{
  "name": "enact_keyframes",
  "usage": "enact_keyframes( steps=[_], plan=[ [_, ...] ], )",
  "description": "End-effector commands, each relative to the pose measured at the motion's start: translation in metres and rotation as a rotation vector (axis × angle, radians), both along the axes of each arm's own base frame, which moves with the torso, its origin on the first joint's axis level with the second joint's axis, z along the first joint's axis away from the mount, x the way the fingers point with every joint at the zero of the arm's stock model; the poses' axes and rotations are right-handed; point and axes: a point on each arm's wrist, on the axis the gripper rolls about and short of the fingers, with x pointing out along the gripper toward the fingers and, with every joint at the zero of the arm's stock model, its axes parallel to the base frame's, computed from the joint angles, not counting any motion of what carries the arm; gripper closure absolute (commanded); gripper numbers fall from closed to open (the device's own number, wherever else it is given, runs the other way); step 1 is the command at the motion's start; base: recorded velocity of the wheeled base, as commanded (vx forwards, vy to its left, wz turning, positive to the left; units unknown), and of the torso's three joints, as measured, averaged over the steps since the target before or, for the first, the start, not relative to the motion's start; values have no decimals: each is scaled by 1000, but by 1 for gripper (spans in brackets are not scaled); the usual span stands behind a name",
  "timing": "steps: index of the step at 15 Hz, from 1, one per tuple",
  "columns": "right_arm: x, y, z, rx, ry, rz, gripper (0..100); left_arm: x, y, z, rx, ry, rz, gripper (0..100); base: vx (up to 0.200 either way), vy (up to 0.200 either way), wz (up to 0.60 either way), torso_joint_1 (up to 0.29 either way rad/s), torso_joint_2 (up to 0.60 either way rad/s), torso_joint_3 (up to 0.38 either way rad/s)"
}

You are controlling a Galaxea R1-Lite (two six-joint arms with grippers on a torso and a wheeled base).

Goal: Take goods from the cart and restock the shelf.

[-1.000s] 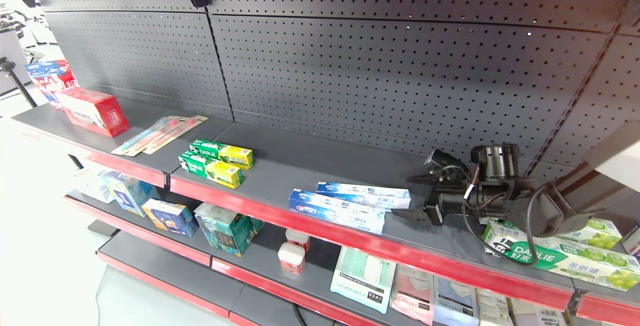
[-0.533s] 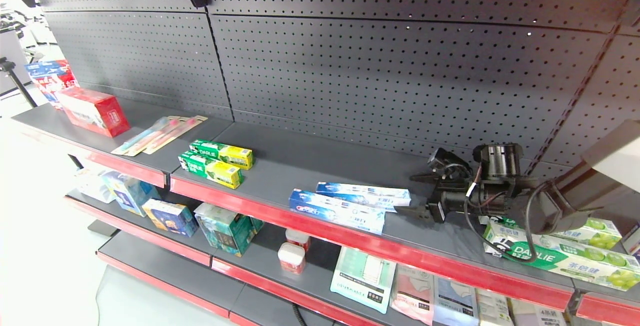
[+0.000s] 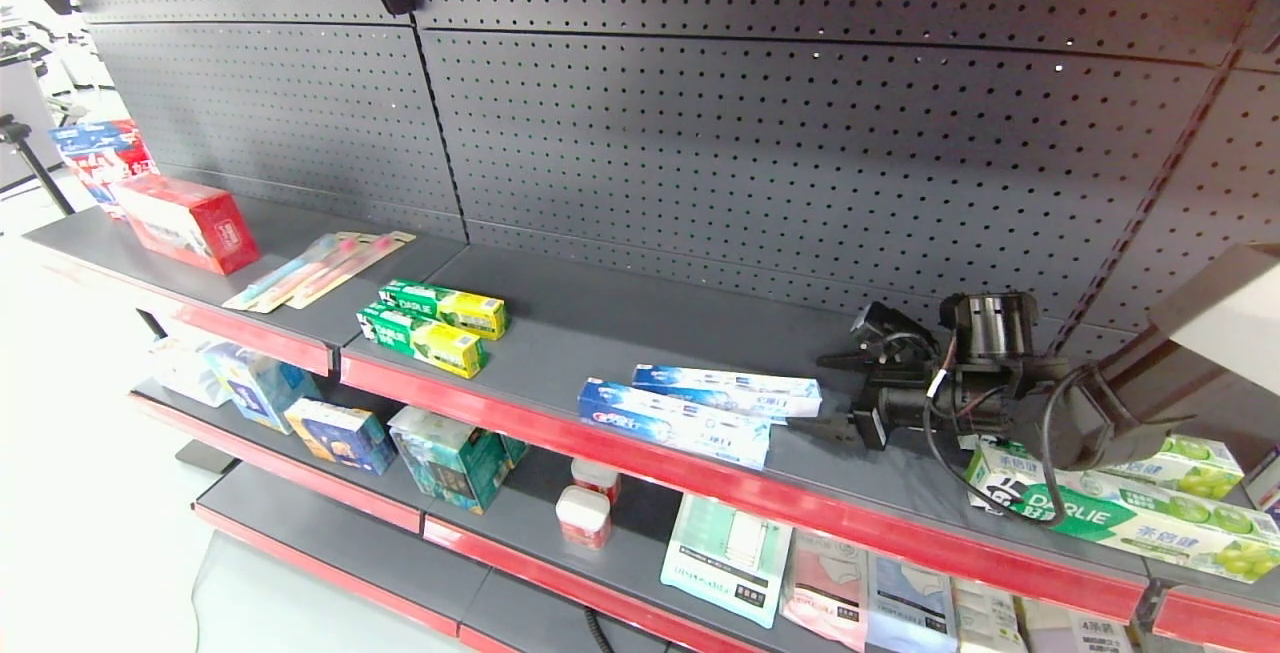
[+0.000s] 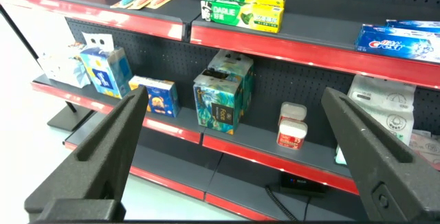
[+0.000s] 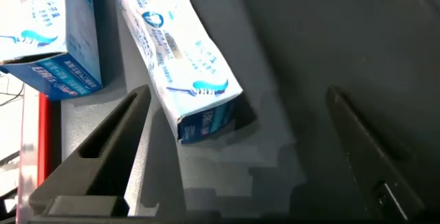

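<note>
While empty beside 2 toothpaste boxes (image 3: 675, 423), right end effector (image 3: 808, 393), fingers (image 5: 103, 148) apart.

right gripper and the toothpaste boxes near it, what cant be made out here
- Green toothpaste boxes: head view, the right arm covers part of the front one and much of the rear one.
- Rear blue toothpaste box: right wrist view, far end cut off by the picture's edge.
- Right gripper: head view, whether it touches that box is unclear.
</note>
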Motion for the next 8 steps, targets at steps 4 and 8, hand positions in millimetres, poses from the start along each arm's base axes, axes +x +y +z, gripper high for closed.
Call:
enact_keyframes(
  steps=[4, 8],
  plan=[
    [0, 1, -2, -1, 4, 2, 100, 0, 0, 0, 0, 1, 0, 0, 0, 0, 0, 0, 0, 0],
    [0, 2, 0, 0, -2, 5, 100, 0, 0, 0, 0, 1, 0, 0, 0, 0, 0, 0, 0, 0]
  ],
)
